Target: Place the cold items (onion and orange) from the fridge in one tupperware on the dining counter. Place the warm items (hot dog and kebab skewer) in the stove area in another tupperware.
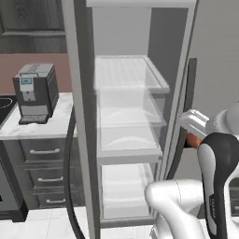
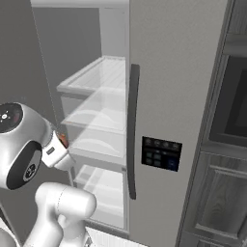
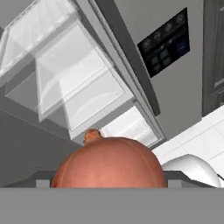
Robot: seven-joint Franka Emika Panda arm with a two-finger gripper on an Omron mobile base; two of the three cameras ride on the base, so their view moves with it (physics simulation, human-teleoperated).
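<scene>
Gripper (image 3: 109, 186) is clamped wide around the onion (image 3: 109, 164), held out in front of the open fridge (image 1: 128, 154). Round, firm and papery-slick, it looks light but likely to roll, so gripping across its widest part seems safest. Up close the hand view shows its stem nub; both base views catch just a reddish sliver beside the arm.

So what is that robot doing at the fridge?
The white robot arm has an onion between its gripper fingers, right in front of the open fridge. The jaws stand wide around the onion. The fridge shelves look bare from here, so the onion seems to have come out of there. A coffee machine sits on the counter to the left. The onion is meant to go into a tupperware next.
</scene>
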